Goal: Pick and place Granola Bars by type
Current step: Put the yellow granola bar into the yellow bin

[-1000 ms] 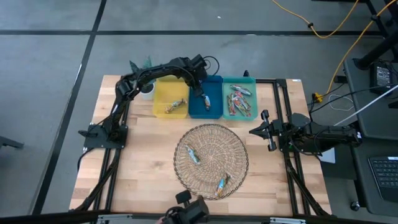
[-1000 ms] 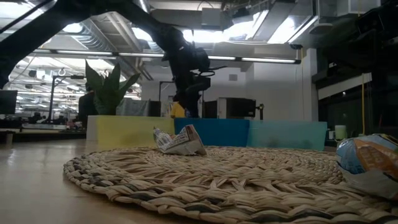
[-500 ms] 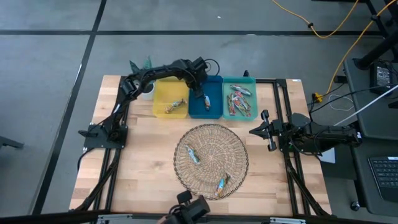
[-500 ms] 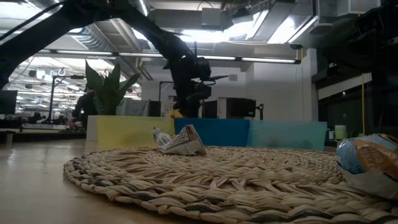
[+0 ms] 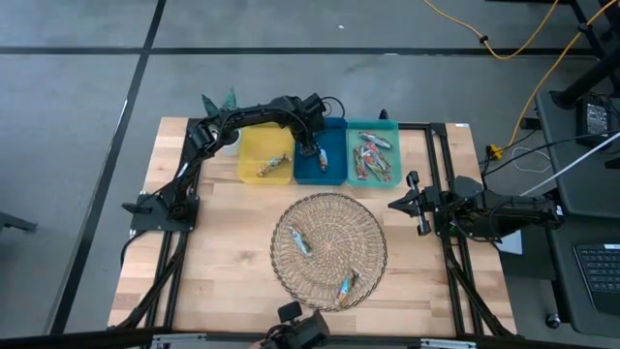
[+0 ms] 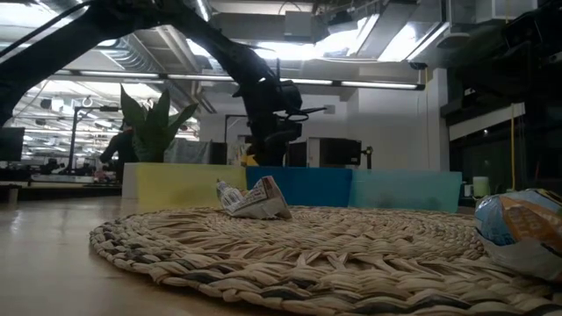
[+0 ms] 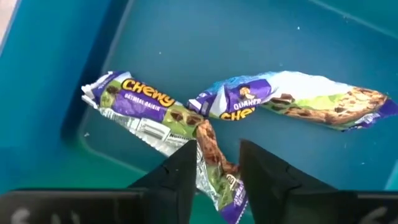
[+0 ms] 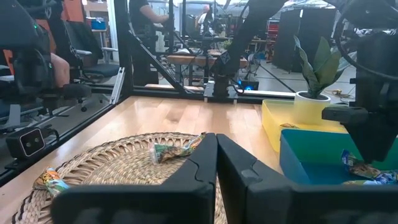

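- The high view looked straight down on the whole table [image 5: 223,252], the woven basket [image 5: 329,250] near its front edge.
- The low view sat at table height by that basket [image 6: 290,250], facing the bins [image 6: 299,186] at the far edge.
- The left wrist view hung close above the blue bin [image 7: 186,43].
- The right wrist view faced level across the table, sharing the basket [image 8: 118,163] and blue bin [image 8: 311,155].

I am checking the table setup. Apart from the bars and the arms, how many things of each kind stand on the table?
Bins: 3 (yellow bin, blue bin, teal bin)
Round woven basket: 1
Potted plant: 1
Total: 5
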`<act>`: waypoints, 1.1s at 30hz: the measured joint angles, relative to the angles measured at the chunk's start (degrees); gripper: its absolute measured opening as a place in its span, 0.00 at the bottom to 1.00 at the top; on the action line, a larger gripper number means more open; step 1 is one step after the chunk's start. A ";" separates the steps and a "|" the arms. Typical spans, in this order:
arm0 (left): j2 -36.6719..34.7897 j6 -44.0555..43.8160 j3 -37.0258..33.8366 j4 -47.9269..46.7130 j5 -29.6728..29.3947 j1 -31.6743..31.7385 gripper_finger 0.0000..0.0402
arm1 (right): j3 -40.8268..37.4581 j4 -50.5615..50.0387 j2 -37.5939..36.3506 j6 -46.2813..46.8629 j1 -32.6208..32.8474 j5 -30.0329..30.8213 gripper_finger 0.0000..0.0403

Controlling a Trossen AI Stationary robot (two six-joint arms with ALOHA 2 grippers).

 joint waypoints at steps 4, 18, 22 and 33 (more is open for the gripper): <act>-1.57 -0.03 0.00 -1.15 -0.04 -0.45 0.33 | 0.00 0.01 0.00 0.05 -0.02 0.00 0.04; -10.22 -3.46 0.04 -2.10 0.10 -6.48 0.33 | 0.00 0.02 0.00 -0.03 0.00 -0.02 0.04; -13.20 -3.44 0.04 -2.09 0.72 -9.48 0.33 | 0.00 0.00 0.00 -0.06 -0.02 -0.02 0.04; -23.26 -5.75 0.04 -2.15 1.01 -20.64 0.33 | 0.00 0.01 0.00 -0.06 -0.02 -0.02 0.04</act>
